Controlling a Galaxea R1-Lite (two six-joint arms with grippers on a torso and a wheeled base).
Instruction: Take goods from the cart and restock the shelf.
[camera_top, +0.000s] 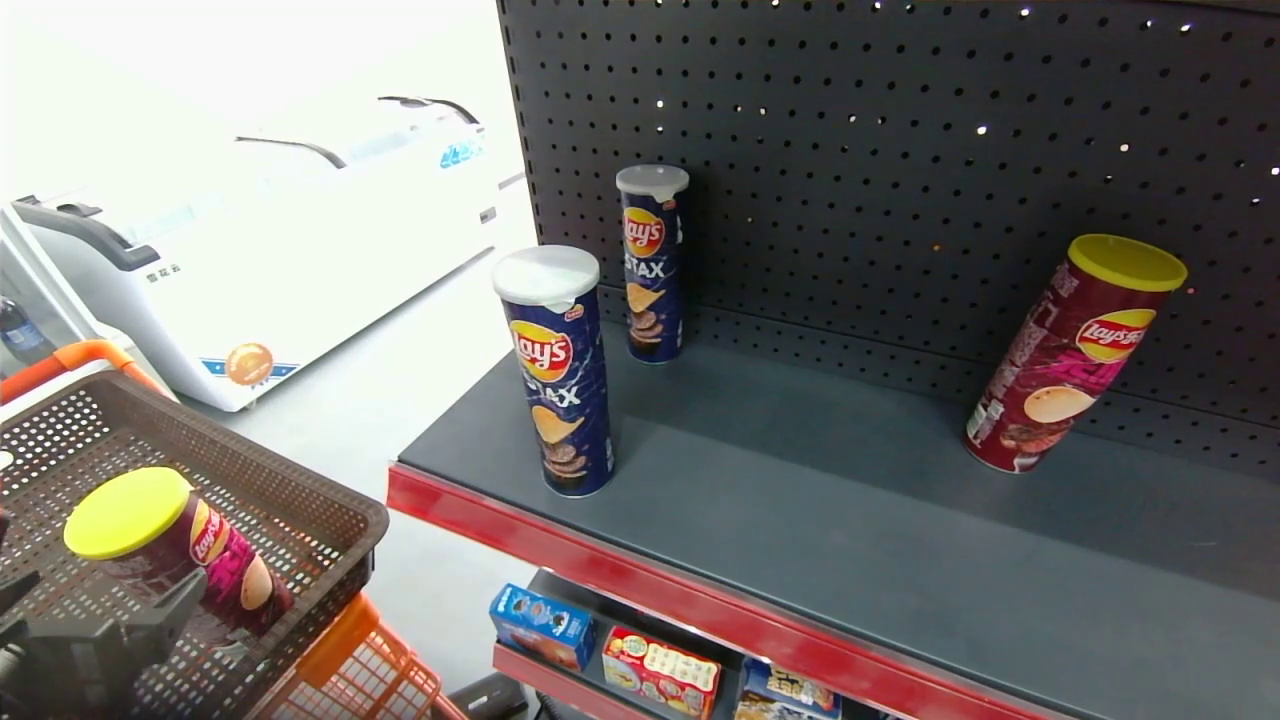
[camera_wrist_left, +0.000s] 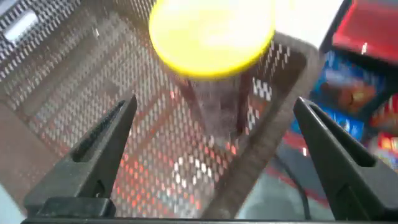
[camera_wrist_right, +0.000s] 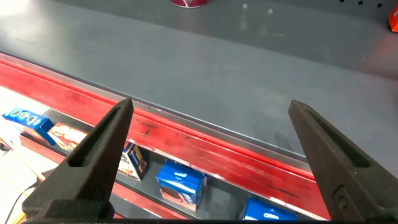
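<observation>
Your left gripper (camera_wrist_left: 214, 106) hangs over the cart (camera_top: 330, 500) with its jaws spread wide. One finger sits on each side of the can (camera_wrist_left: 211, 37), neither touches it, and nothing is gripped yet. The wide spread looks meant to clear the yellow lid before closing on the body below. The can stands slightly tilted inside the cart, close to the wall that faces the shelf (camera_top: 800, 480), which should keep the carry short.

Your right gripper (camera_wrist_right: 210, 107) is just as wide open and empty. It is held back in front of the shelf's red front edge, touching nothing, and I judge it parked there out of the left arm's way.

On the shelf, one blue can (camera_top: 560, 390) stands at the front-left corner. A second blue can (camera_top: 652, 265) stands at the back-left, by the pegboard (camera_top: 900, 150). A matching can (camera_top: 1070, 360) sits near the back edge toward the right and appears to lean toward the pegboard. The bare stretch between them is probably where the cart's can belongs.
</observation>
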